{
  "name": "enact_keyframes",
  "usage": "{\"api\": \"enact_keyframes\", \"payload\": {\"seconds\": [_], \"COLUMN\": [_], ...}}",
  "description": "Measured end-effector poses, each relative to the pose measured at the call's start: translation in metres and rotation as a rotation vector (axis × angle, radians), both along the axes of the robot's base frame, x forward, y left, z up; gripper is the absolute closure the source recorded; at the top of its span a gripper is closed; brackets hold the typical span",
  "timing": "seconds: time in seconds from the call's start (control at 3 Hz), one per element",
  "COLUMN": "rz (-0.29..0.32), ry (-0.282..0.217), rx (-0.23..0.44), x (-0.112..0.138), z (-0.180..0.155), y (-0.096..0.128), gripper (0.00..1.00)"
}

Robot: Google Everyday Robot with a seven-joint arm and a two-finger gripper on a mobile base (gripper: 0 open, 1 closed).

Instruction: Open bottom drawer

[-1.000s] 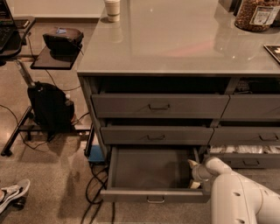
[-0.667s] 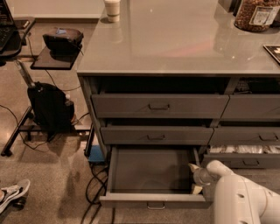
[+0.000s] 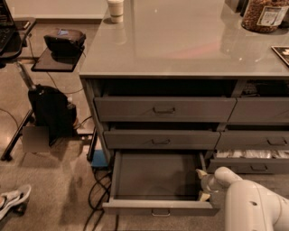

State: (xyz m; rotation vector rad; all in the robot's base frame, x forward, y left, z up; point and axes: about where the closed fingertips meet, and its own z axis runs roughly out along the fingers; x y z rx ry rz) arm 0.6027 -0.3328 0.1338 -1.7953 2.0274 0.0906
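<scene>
Bottom drawer [image 3: 156, 177], camera view: it stands open, extended well clear of the cabinet stack, with its plain flat grey interior exposed. It lies directly to the left of the end effector [image 3: 204, 184]. Its low front panel carries a small pull handle [image 3: 161, 212], located below and to the left of the end effector.

The end effector sits at the drawer's right side wall, at the inner right edge, on a white arm [image 3: 253, 205] that enters from the lower right corner. The end effector is wide open.

Above and to the left of the end effector, the middle drawer [image 3: 160, 140] and the top drawer [image 3: 165, 109] both sit further back than the bottom drawer. Just above and to the right, a grey drawer [image 3: 253, 155] with white items inside is partly open.

The tabletop [image 3: 180, 43] is well above the end effector; it carries a cup [image 3: 116, 10] at the far left and a jar [image 3: 263, 13] at the far right.

On the floor, far left of the end effector, are a black bag [image 3: 52, 110], cables [image 3: 97, 189] and a shoe [image 3: 11, 200].
</scene>
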Motion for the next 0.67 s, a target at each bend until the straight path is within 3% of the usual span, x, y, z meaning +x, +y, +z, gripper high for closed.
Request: {"api": "enact_keyframes", "payload": {"seconds": [0.67], "rz": [-0.005], "ry": [-0.026], "rx": [-0.012], "x": [-0.0034], "z": [0.0083], "y": [-0.0024], "gripper": [0.00]}}
